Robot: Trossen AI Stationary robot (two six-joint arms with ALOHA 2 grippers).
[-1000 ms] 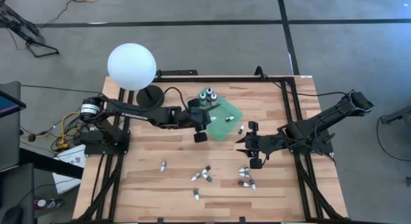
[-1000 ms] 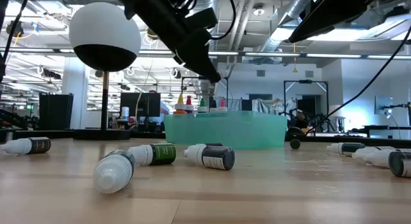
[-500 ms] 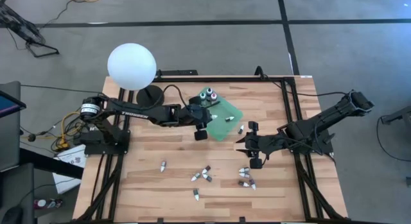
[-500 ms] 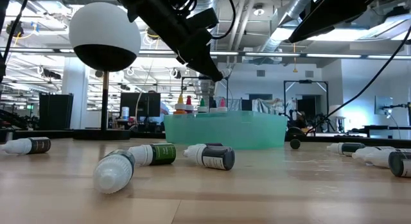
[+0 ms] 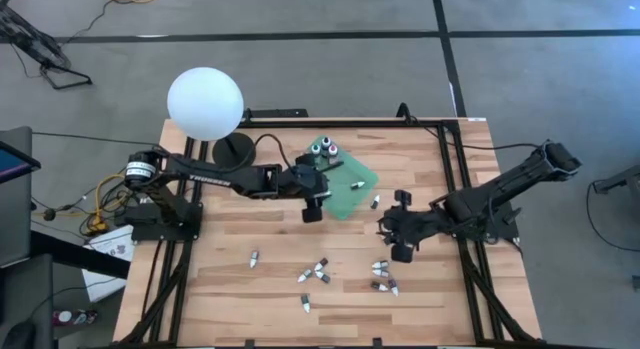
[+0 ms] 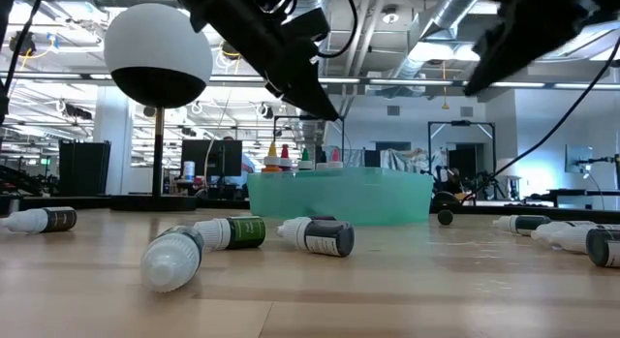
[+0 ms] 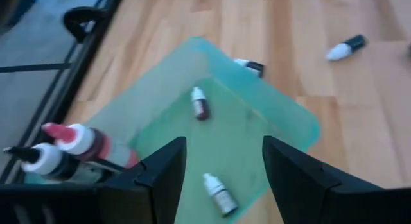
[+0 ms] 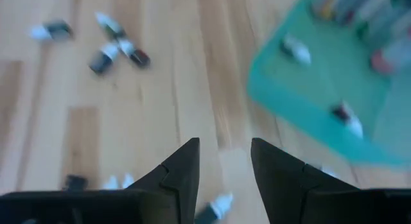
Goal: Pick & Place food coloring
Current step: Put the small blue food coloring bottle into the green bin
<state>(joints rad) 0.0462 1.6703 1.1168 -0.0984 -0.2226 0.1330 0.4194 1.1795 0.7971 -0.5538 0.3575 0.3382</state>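
Your left gripper (image 7: 223, 161) hovers over the green tray (image 7: 292, 115), and its jaws have just sprung wide with nothing between them; a small bottle (image 7: 219, 192) lies on the tray floor below, so that drop looks done. Its long axis lies flat, white tip pointing toward the middle of the tray, where a second small bottle (image 7: 201, 103) also lies flat. Your right gripper (image 8: 223, 161), jaws part open and empty, has shifted over the tabletop (image 5: 260, 289) above the loose bottles (image 5: 383, 277) left to fetch.
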